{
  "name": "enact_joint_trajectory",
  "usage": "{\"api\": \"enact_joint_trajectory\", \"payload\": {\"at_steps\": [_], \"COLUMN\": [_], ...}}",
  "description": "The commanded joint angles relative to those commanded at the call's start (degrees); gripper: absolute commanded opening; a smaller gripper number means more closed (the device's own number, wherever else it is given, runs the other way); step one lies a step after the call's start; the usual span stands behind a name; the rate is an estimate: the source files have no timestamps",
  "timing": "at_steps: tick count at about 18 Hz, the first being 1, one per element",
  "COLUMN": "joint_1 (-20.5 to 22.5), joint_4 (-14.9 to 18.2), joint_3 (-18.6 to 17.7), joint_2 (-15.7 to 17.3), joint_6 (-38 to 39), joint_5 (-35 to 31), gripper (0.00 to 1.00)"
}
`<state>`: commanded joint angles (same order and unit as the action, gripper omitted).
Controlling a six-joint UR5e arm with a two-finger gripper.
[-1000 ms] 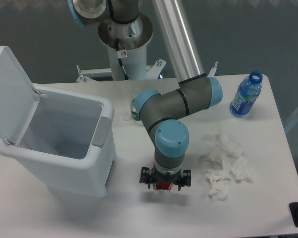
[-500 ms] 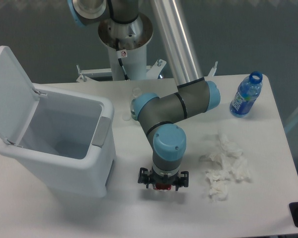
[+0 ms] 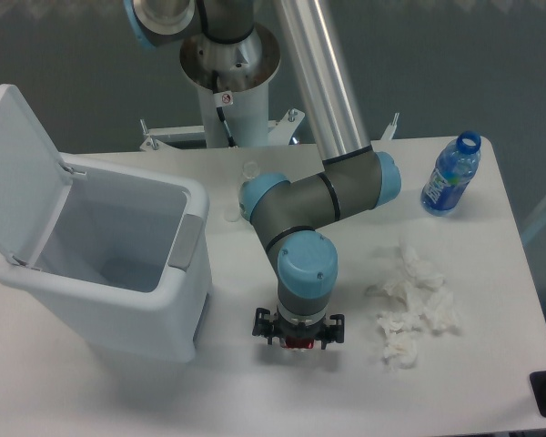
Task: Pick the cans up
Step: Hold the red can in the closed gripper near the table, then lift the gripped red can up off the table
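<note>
- Your gripper (image 3: pixel 298 339) points straight down at the front middle of the table, and the wrist above hides most of it; only black finger parts stick out to either side.
- A bit of red, the can (image 3: pixel 298 343), peeks out from under the wrist, right between those black parts.
- The jaws are not clamped on the can, just standing open around it.
- The can sits on the table and is not lifted off it.
- The arm (image 3: pixel 309 205) folds back from the wrist through grey links with light blue joint caps, up to a silver tube that leaves the top of the picture.
- To the right of the gripper, near but apart, lies a heap of crumpled white tissue (image 3: pixel 411 307).
- To the left stands a white bin (image 3: pixel 118 273) with its lid tipped open toward the back left.
- A blue plastic bottle (image 3: pixel 451 175), capped, stands upright at the far right corner of the white table (image 3: pixel 255 387), well apart from the gripper.
- Behind the elbow a small clear object (image 3: pixel 250 169) shows on the table; it is too hidden to name.
</note>
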<state>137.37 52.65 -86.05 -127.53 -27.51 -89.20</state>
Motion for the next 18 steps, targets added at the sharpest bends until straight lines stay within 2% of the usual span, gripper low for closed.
{"api": "enact_joint_trajectory", "payload": {"at_steps": [7,10,18], "joint_1": [0.00,0.00,0.00], "joint_4": [0.00,0.09,0.09], "joint_3": [0.26,0.26,0.26], "joint_2": [-0.09,-0.26,-0.18], "joint_6": [-0.79,-0.88,-0.97], "joint_5": [-0.53,-1.58,-1.67], "gripper": [0.81,0.65,0.60]}}
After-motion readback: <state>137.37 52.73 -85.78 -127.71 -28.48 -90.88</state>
